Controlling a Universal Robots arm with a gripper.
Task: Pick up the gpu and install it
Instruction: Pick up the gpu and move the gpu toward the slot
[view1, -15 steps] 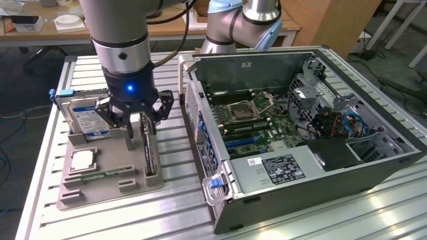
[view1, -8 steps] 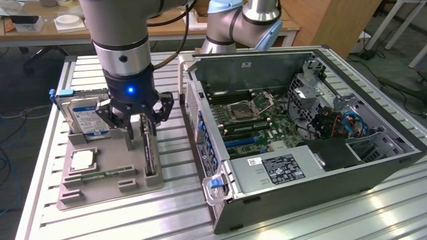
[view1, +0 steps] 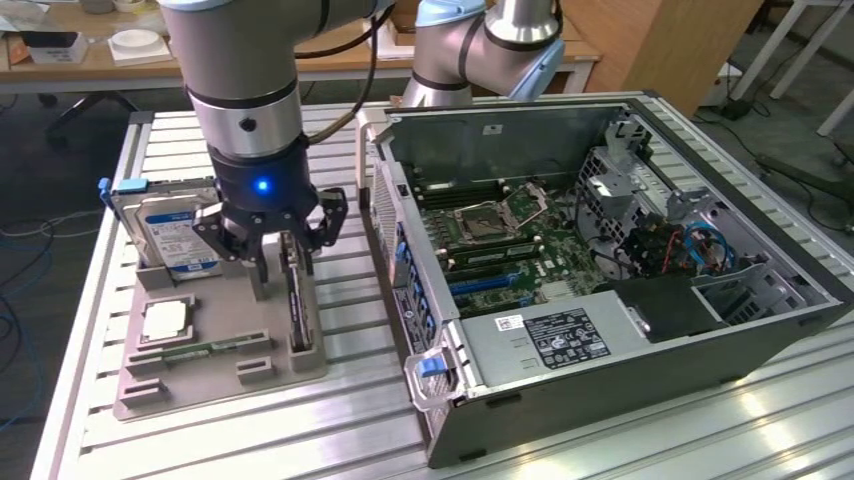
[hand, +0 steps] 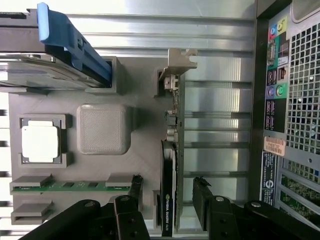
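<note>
- gpu (hand: 171, 200) is seen standing on its long edge in a narrow slot of the grey holder tray (hand: 140, 145), which lies on the slatted worktop (hand: 215, 40) just beside the open computer case (view1: 601, 250).
- In the exterior view the gpu (view1: 299, 310) is found at the tray's edge nearest the case, and its long axis runs parallel to that case's side.
- A silver bracket (hand: 180, 60) is carried at one end of the card. That end is turned toward the side of the tray where the hard drive (hand: 30, 70) is kept.
- The gripper (hand: 168, 184) is held directly over the card, with its jaws spread wide but not fully and nothing gripped.
- One finger (hand: 136, 186) is set on each flat face of the card, so the closing line is judged to lie across the card's thin width, square to its long axis.
- A clear gap is left on both sides, and no contact is seen.
- The black part of the card, away from the bracket, is the part that is flanked.
- From the exterior view the gripper (view1: 287, 262) appears level with the card's upper edge. How far the fingertips overlap it cannot be told.
- A processor (hand: 40, 144) and a green memory stick (hand: 70, 186) are lodged in other pockets of the tray, well apart from the jaws.
- The pick-up is judged not yet made.
</note>
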